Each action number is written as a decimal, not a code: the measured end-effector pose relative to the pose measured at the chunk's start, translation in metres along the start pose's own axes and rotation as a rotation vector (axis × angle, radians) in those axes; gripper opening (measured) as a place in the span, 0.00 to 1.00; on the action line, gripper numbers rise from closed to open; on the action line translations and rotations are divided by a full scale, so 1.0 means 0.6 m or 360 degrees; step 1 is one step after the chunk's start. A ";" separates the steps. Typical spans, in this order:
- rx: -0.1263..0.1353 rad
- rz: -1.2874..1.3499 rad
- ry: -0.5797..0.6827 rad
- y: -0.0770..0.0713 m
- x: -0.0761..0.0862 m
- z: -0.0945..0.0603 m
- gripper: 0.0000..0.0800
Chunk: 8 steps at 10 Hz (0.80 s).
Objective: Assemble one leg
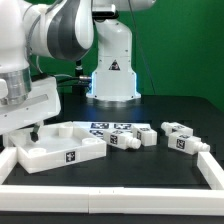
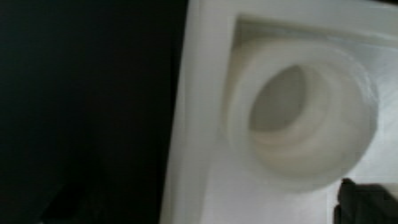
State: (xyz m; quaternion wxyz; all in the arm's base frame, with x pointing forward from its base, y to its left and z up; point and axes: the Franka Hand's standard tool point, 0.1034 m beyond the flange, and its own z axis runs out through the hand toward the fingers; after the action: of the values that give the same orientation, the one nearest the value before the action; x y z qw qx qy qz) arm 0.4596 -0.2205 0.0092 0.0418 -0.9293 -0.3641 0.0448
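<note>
My gripper (image 1: pixel 33 131) hangs low over the near-left end of the big white panel (image 1: pixel 60 150), at the exterior view's left. Several small white legs with square tags lie to the right of the panel: one leg (image 1: pixel 125 138) close to it, another leg (image 1: pixel 181 141) further right. In the wrist view the gripper (image 2: pixel 210 206) is very close above the panel's edge and a round recess (image 2: pixel 294 110) in it. One dark fingertip (image 2: pixel 368 200) shows over the panel. The jaws stand wide apart and hold nothing.
A low white rail (image 1: pixel 110 190) runs along the front of the black table and up its right side (image 1: pixel 210 165). The robot's white base (image 1: pixel 112 70) stands at the back behind the parts.
</note>
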 end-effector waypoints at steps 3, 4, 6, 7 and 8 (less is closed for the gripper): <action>0.0000 -0.0008 0.0000 0.001 -0.002 0.000 0.67; 0.0001 -0.0008 0.0000 0.001 -0.002 0.000 0.48; 0.0001 -0.0008 0.0000 0.001 -0.002 0.000 0.22; -0.0011 0.0050 0.0006 0.004 -0.003 -0.003 0.22; -0.0034 0.0175 0.0014 0.010 -0.009 -0.014 0.07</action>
State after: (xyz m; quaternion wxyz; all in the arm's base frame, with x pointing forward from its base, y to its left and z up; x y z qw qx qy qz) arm 0.4609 -0.2289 0.0173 0.0310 -0.9485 -0.3128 0.0392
